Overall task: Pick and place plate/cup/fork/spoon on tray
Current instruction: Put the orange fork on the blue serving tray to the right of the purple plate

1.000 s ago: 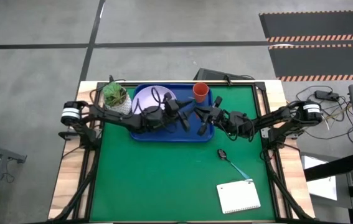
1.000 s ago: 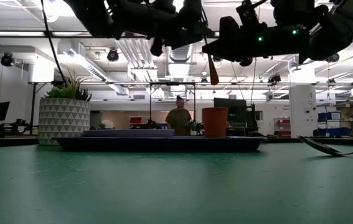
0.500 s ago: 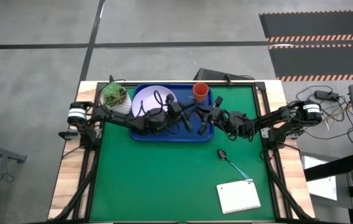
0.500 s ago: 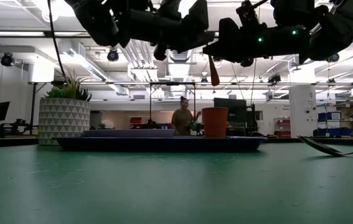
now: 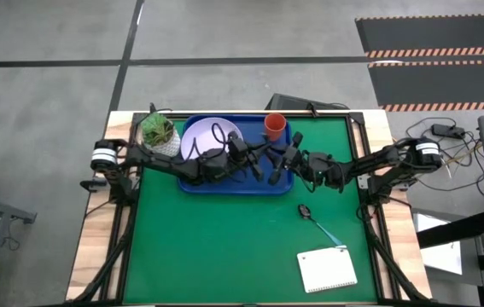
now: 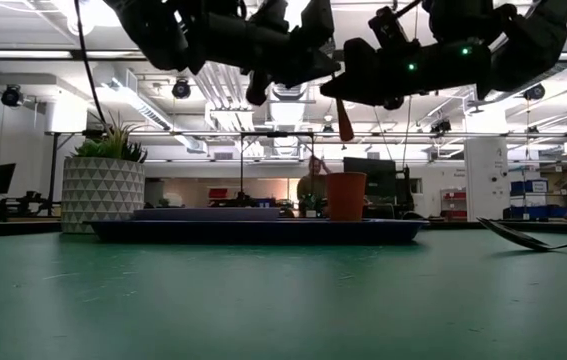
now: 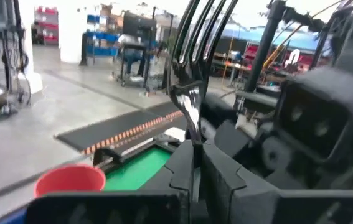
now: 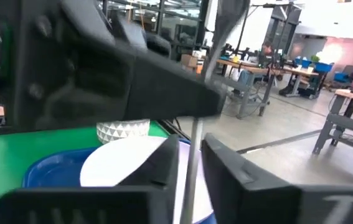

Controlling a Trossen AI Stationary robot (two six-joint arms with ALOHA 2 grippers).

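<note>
The fork [image 7: 192, 93] stands upright above the blue tray [image 5: 224, 183], tines up, its orange handle [image 6: 344, 118] hanging below. My left gripper [image 7: 195, 165] is shut on it, reaching level from the table's left. My right gripper [image 8: 192, 171] faces it from the right, open, one finger on each side of the fork's thin shaft [image 8: 192, 149] with a gap on both sides. The lavender plate [image 5: 207, 136] lies flat on the tray's left half. The orange-red cup [image 5: 275, 126] stands on the tray's far right corner. The spoon [image 5: 317, 220] lies on the green mat. My left gripper pinches the fork's metal neck [image 7: 193, 134], just below the tines, between its two shut fingers. The fingers come level from the table's left and lie across the fork. The fork stands upright in the hold, tines above the fingers, lifted clear of the tray.
A white pot with a green plant [image 5: 158, 132] stands just left of the tray's far left corner. A white spiral notepad [image 5: 327, 271] lies near the table's front right. The green mat [image 5: 216, 247] in front of the tray is bare but for the spoon and the notepad.
My left gripper has sunk a little, come closer to the right gripper and shut on the fork above the tray. My right gripper has kept its place and tipped slightly. The fork stays hanging upright over the tray.
</note>
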